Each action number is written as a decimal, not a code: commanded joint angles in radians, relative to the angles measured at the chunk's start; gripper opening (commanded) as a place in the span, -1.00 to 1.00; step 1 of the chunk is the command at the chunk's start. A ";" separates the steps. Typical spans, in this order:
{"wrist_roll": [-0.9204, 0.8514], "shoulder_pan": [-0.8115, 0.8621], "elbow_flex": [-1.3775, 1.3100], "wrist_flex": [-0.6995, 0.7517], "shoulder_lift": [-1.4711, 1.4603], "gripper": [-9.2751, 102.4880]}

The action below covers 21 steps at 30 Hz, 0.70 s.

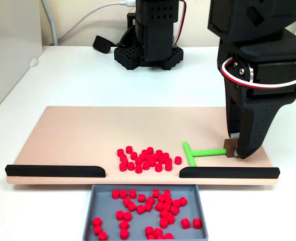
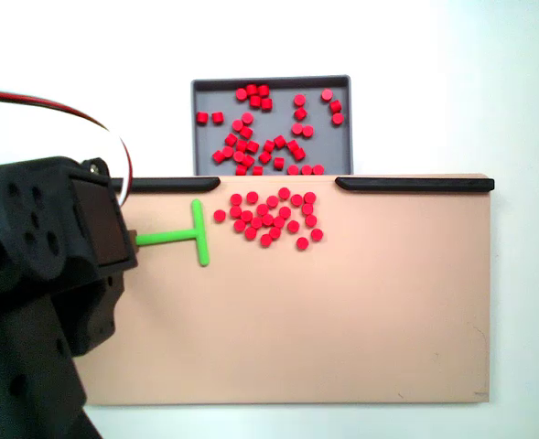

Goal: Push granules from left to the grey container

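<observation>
- On the tan board (image 1: 77,135) in a fixed view, facing the arm: a loose cluster of red granules (image 1: 148,159) lies near the front edge, opposite the gap between two black strips (image 1: 55,170).
- Just right of that cluster lies the green T-shaped stick (image 1: 200,152), crossbar toward the granules, shaft running right.
- The gripper (image 1: 233,148) comes down from upper right; the far end of the stick's shaft, with a small brown block on it, sits clamped at its tip.
- The grey container (image 1: 90,213) stands on the white table (image 1: 62,75) just in front of the board, below the gap. Many more granules lie scattered inside it.
- A black arm base (image 1: 148,47) and grey cables stand at the back.
- In a fixed view looking down from behind the arm: the grey container (image 2: 200,155) lies beyond the board's far edge, with granules spread over its floor.
- The board cluster (image 2: 269,218) sits close to the gap between the strips (image 2: 415,184), apart from the container.
- The stick's crossbar (image 2: 199,233) stands just left of the cluster, not touching it; the shaft disappears under the arm's black body (image 2: 49,265), which hides the fingertips.
</observation>
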 commanded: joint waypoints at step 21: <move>-0.032 0.029 -0.028 -0.003 0.005 -0.84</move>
